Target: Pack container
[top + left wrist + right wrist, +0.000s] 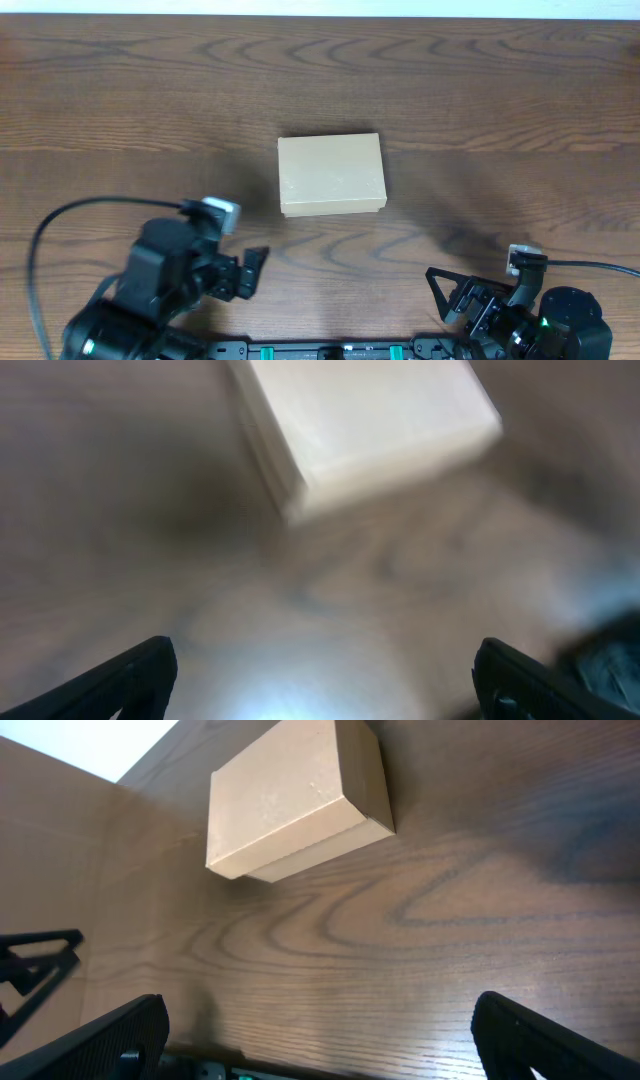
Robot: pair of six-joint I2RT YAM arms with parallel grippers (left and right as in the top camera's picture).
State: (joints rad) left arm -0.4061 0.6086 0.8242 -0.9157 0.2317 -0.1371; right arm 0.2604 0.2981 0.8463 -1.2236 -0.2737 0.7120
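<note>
Gaped wide at the left pincer, with nothing between the fingers; hung over bare wood by the near edge of the desk, toward the near-left corner. Stood just as wide at the right pincer, gripping nothing, high by the near edge toward the near-right corner. Left open wood between the two and ahead of each.

Farther out, found the container about midway across the desk, well apart from both pincers. Lay flat with the lid shut, long sides roughly parallel to the far edge. Touched only the desk, with bare wood on all four sides. Could not tell the contents through the closed lid. Showed blurred in the left wrist view, sharp in the right.
</note>
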